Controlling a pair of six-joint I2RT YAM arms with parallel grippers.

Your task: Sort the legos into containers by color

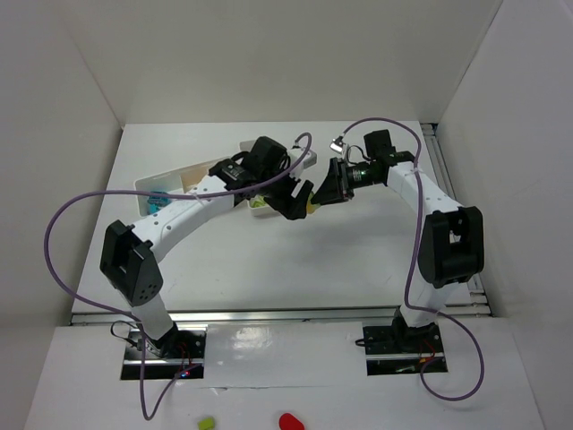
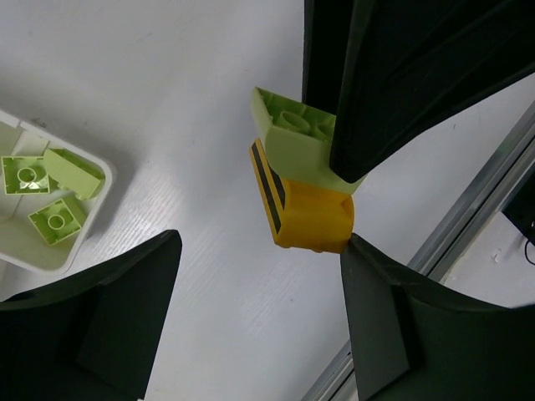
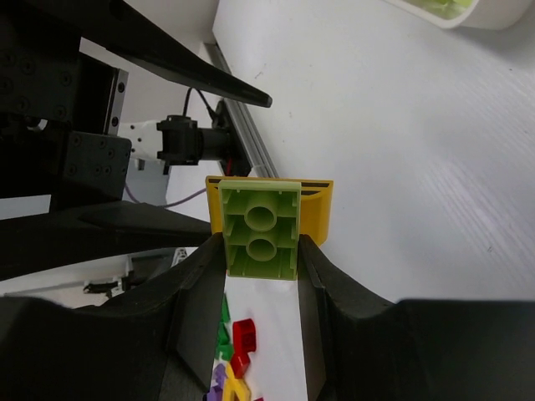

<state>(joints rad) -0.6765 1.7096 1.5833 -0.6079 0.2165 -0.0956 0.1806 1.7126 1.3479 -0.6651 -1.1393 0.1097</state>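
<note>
Right gripper point(image 1: 322, 193): fingers point(image 3: 334, 292) clamped on a lime brick point(image 3: 261, 230), one finger on each side. A yellow brick point(image 2: 313, 219) is joined to one face of the lime brick and lies outside the grip. The pair is held over the middle of the tabletop point(image 1: 269, 260), between the two arms.

Left gripper point(image 1: 298, 202): fingers point(image 2: 125, 309) set wide apart, holding nothing. One tip sits at the yellow brick's corner; contact cannot be confirmed. The other tip stands well clear of both bricks.

A white tray point(image 2: 104, 188) lies near the left gripper. Its end compartment holds three loose lime pieces point(image 2: 55, 219). Cyan bricks point(image 1: 157, 206) lie in a white compartment further left, beside the left arm. Small bricks point(image 3: 243, 334), red, purple and yellow, show past the right fingers in the right wrist view; where they rest cannot be told.
</note>
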